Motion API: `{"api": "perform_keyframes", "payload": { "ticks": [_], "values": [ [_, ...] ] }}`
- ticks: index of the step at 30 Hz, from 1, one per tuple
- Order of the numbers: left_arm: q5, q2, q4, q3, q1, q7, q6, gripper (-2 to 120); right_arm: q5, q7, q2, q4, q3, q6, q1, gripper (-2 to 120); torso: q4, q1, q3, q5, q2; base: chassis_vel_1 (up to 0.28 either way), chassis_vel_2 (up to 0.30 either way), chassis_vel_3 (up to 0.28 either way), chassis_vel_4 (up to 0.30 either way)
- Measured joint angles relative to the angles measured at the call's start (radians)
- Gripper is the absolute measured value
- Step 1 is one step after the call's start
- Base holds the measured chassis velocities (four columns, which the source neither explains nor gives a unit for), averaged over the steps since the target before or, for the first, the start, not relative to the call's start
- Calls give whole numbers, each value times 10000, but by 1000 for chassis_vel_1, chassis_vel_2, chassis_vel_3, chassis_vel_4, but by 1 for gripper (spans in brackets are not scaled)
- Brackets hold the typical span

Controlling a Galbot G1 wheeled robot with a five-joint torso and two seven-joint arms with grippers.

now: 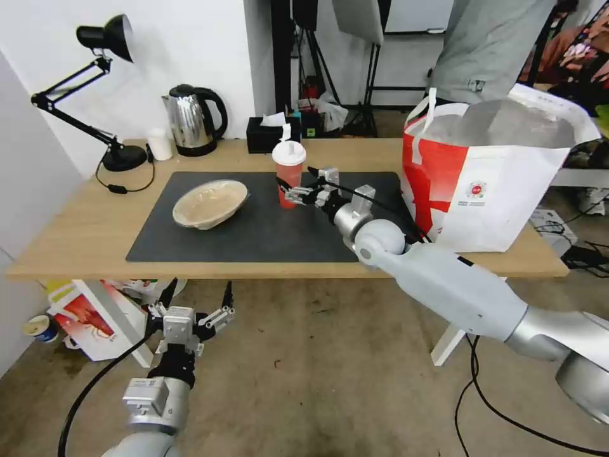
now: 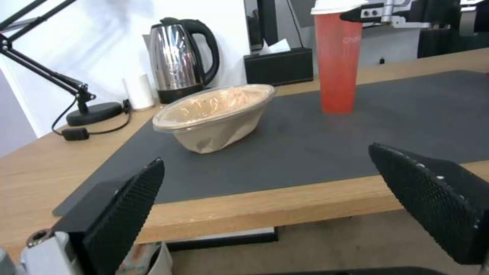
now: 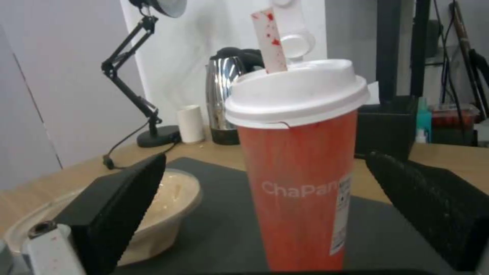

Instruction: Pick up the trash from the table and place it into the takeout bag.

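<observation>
Two pieces of trash on view on the surface (image 1: 89,228), both on the dark mat (image 1: 266,235): the red cup (image 1: 289,174) upright near the mat's middle, the beige bowl (image 1: 210,203) well apart toward the lamp side, tilted a little on its base. No white bowl with crayfish scraps to be seen on the surface; possibly already inside the bag (image 1: 488,184), though its contents hidden from here, so not certain. Bag upright at the right end of the surface, mouth open, foil lining showing. By that reckoning, at most one item done, two left, the cup not yet in hand. Right hand (image 1: 293,190) stretched forward over the mat at cup height, forearm roughly level, wrist turned so the fingers (image 3: 122,206) stand either side of the cup (image 3: 300,175); spread wide, pads not yet touching its wall, gaps visible on both sides in the right wrist view. Cup not lifted, base on the mat. Left hand (image 1: 190,304) parked low, below the near edge of the surface, pointing up and forward, fingers (image 2: 127,206) apart and holding nothing, facing the bowl (image 2: 216,114) across the edge.
</observation>
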Motion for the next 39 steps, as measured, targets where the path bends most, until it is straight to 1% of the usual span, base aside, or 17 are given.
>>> {"api": "perform_keyframes", "payload": {
  "ticks": [17, 23, 29, 39],
  "values": [
    [0, 0, 1, 0, 0, 0, 0, 100, 15, 9, 312, -549, -127, -20, 49, 100, 0, 0, 0, 0, 0, 0, 0, 0, 0],
    [0, 0, 0, 0, 0, 0, 0, 100, 22, 48, 462, -906, -237, -76, 182, 100, 0, 0, 0, -1, -1, 0, 0, 0, 0],
    [0, 0, 0, 0, 0, 0, 0, 100, 23, 18, 815, -1435, -304, -88, 314, 100, 2, 0, 0, 0, 0, 0, 0, 0, 0],
    [0, 0, 0, 0, 0, 0, 0, 100, -55, -31, 1026, -1926, -356, -88, 415, 100, 0, 0, 0, 0, 0, 0, 0, 0, 0]
  ]
}}
